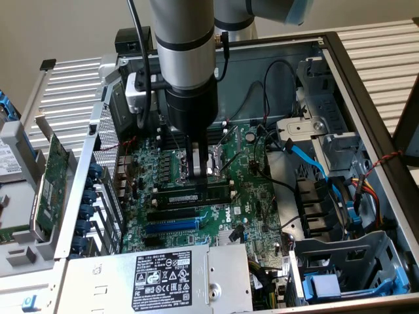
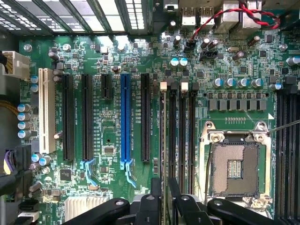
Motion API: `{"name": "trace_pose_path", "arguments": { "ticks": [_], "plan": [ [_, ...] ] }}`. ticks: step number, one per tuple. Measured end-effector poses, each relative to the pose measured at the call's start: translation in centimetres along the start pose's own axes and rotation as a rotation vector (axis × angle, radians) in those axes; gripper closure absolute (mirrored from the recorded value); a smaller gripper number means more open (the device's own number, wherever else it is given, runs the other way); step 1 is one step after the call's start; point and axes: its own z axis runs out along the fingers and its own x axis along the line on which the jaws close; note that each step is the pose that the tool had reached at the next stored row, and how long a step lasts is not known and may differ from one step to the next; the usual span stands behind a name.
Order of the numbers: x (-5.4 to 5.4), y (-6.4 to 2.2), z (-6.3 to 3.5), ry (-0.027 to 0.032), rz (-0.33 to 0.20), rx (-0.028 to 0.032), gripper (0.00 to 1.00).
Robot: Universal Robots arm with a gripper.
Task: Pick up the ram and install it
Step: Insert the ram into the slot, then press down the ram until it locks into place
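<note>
The ram (image 1: 190, 196) is a long thin green stick with a white label. It stands on edge in a black memory slot on the motherboard (image 1: 255, 196), just in front of the processor socket. In the wrist view the ram (image 2: 162, 140) shows as a thin line in the outermost of the memory slots (image 2: 183, 140). My gripper (image 1: 203, 171) comes straight down over the middle of the stick. Its two black fingers (image 2: 154, 206) sit close on either side of the stick's top edge, so my gripper (image 2: 164, 206) is slightly open around it.
The open processor socket (image 2: 234, 164) lies beside the slots. A blue card slot (image 2: 125, 122) and black ones lie on the other side. A large green expansion card (image 1: 52, 176) leans outside the case at the exterior view's left. The power supply (image 1: 163, 278) and a blue cable (image 1: 308, 157) border the board.
</note>
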Motion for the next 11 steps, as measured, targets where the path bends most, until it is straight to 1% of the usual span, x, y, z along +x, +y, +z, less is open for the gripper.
{"name": "trace_pose_path", "arguments": {
  "ticks": [4,11],
  "plan": [
    [0.0,0.01,-0.25,-0.0001,0.0,0.0001,0.79],
    [0.02,0.02,-0.31,-0.0001,0.0,0.0008,0.79]
  ]
}}
